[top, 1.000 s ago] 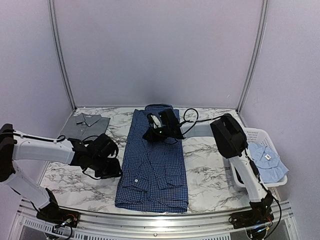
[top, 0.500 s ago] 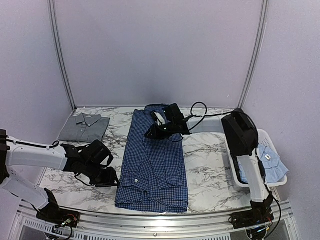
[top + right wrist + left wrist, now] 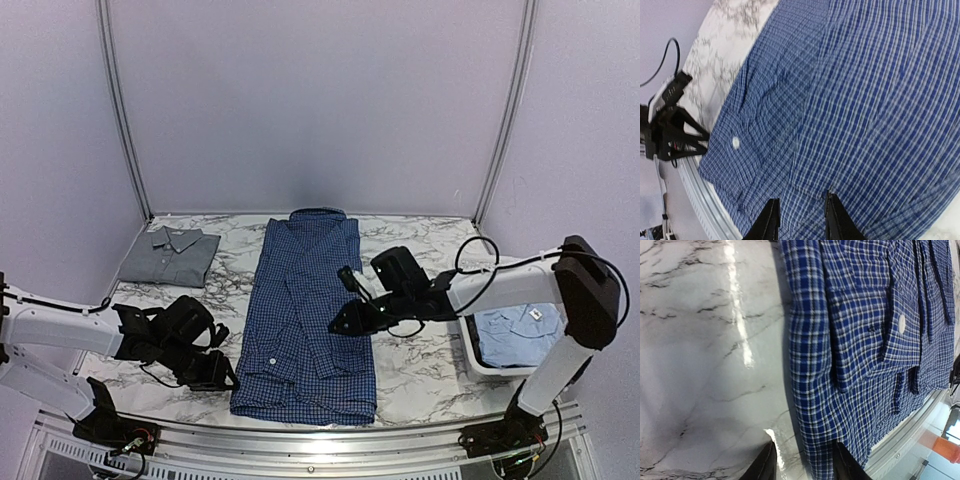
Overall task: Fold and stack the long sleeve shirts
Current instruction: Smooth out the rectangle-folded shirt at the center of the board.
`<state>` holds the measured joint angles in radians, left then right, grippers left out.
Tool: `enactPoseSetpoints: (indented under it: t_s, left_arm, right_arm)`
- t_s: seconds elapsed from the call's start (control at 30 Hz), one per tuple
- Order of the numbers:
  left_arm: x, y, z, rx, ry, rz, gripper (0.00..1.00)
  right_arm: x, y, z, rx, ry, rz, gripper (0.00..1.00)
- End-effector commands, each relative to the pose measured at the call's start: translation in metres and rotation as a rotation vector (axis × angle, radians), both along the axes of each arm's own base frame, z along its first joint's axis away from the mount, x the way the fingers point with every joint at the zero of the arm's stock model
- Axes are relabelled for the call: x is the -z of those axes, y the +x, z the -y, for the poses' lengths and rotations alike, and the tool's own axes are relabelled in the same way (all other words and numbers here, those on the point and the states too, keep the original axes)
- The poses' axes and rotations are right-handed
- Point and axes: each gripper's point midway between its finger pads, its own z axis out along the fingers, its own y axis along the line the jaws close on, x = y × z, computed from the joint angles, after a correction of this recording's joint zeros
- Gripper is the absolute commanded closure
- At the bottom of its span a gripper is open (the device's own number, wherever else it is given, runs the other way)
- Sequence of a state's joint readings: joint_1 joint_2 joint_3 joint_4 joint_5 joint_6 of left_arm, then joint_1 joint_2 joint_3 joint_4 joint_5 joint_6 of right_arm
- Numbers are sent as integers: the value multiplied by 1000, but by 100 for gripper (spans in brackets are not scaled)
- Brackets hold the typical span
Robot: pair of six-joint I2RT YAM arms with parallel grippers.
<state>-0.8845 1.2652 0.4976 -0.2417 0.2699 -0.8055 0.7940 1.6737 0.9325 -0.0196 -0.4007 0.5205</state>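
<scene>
The dark blue checked shirt (image 3: 308,320) lies flat down the middle of the table, sleeves folded in, collar at the far end. My left gripper (image 3: 222,378) is open at the shirt's near left edge; its wrist view shows the hem edge (image 3: 812,405) between the fingers (image 3: 762,465). My right gripper (image 3: 340,325) is open and empty just above the shirt's right half (image 3: 850,100), near the lower middle. The grey shirt (image 3: 170,255) lies folded at the far left. The light blue shirt (image 3: 520,325) sits in the white basket (image 3: 480,365) at the right.
A metal rail (image 3: 300,440) runs along the table's near edge. Grey booth walls close the back and sides. Bare marble (image 3: 420,360) shows on both sides of the checked shirt. The right arm's cable loops above the table beside the basket.
My right gripper has left the folded sleeve at the shirt's upper middle and come toward me to the shirt's lower right part. My left gripper has moved nearer, down to the shirt's near left corner.
</scene>
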Motion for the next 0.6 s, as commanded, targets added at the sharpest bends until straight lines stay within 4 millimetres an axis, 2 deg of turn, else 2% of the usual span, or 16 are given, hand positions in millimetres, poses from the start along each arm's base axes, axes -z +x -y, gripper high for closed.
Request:
enactPoseSetpoints:
  t_s: [0.0,0.23,0.37,0.57]
  left_arm:
    - [8,-17,1,30,-4,-27,60]
    - [32,-40,-12,50,103,-72,68]
    - [45,-51,-25,53,185,-99,75]
    - [47,-56,-30,40,211,-114,79]
  right_arm:
    - [0,-34,13,44,3,-46,73]
    - [22,-90,30,13,-48,-129,75]
    - [30,-114,39,3,-50,-172,77]
    - [49,-150,50,-43,-75,-250,78]
